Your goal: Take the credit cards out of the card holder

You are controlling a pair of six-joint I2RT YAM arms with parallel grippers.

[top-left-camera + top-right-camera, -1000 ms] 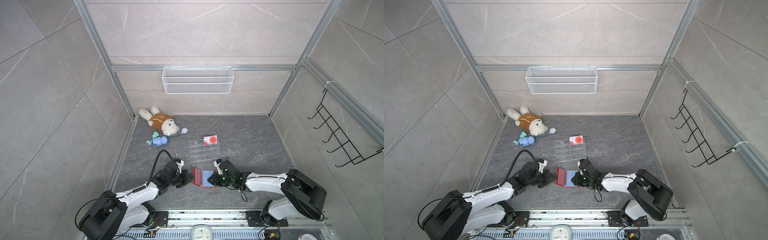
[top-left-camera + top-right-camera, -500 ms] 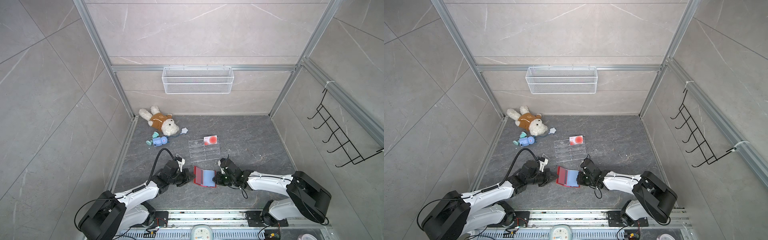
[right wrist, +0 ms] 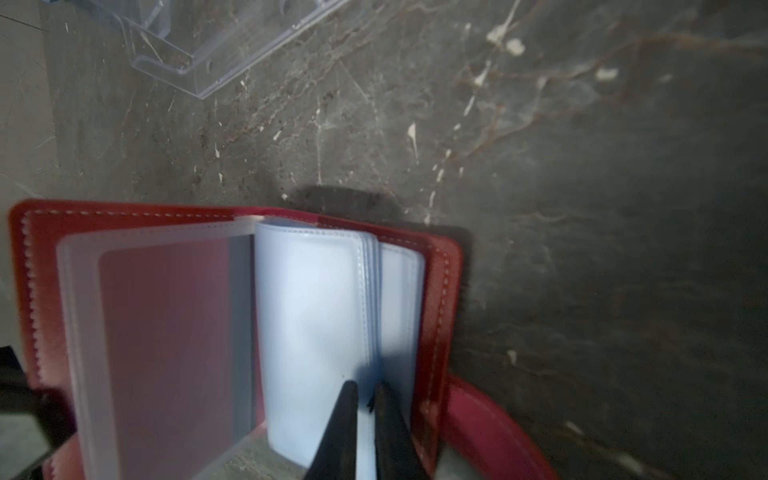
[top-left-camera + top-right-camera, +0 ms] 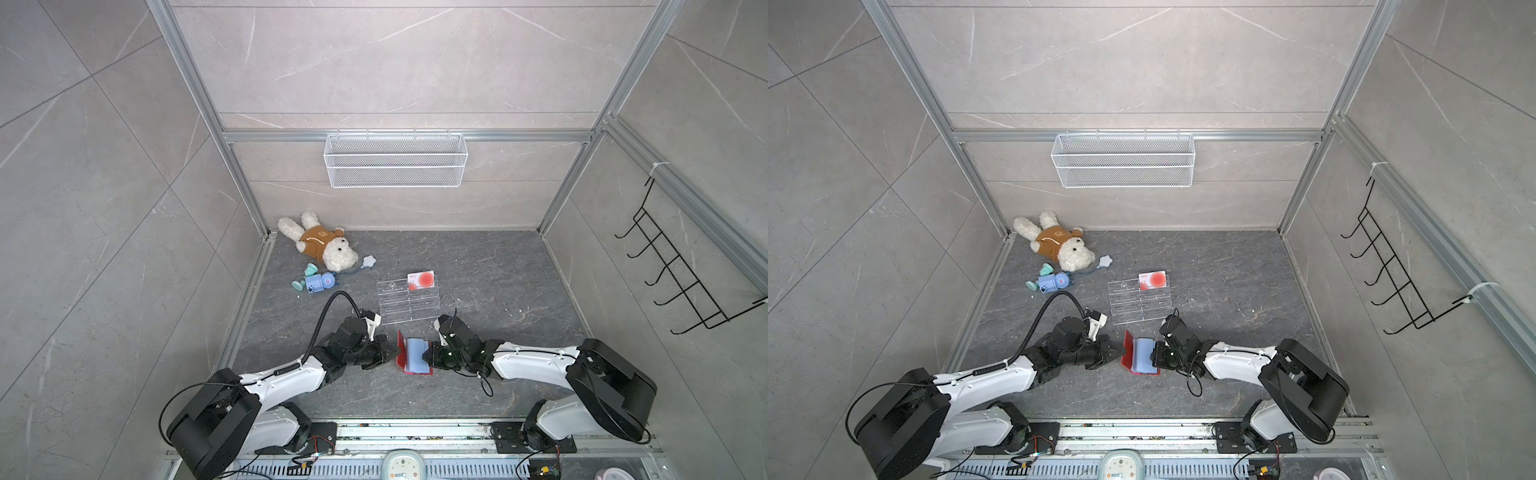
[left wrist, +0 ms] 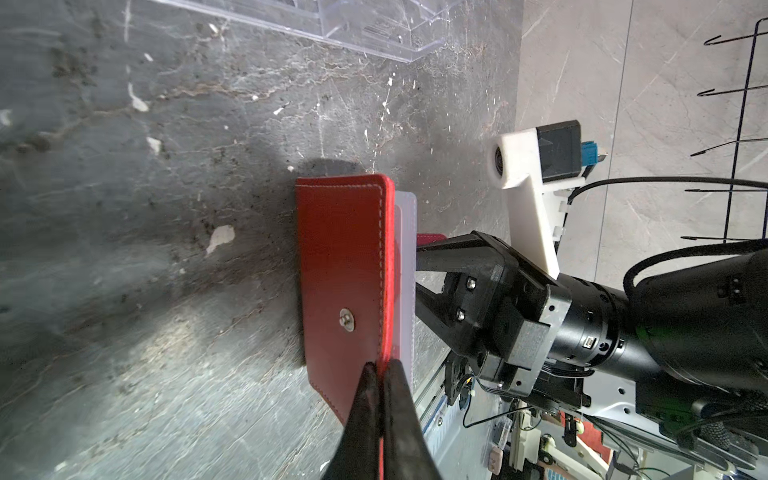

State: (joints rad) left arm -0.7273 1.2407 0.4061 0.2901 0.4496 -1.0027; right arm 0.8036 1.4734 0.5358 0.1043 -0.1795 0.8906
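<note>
The red card holder lies open on the grey floor between both arms. My left gripper is shut on the edge of its red cover and holds that cover upright. My right gripper is part open around the edge of the pale blue sleeves from the opposite side. I cannot make out a card inside the sleeves. One credit card, white with a red-orange circle, rests on the top step of the clear acrylic stand.
A plush toy and a small blue toy lie at the back left. A white wire basket hangs on the back wall, and a black hook rack on the right wall. The acrylic stand sits just behind both grippers.
The right arm has shifted slightly while its gripper stays at the sleeves. The left gripper has shifted slightly and the red cover has been raised upright.
</note>
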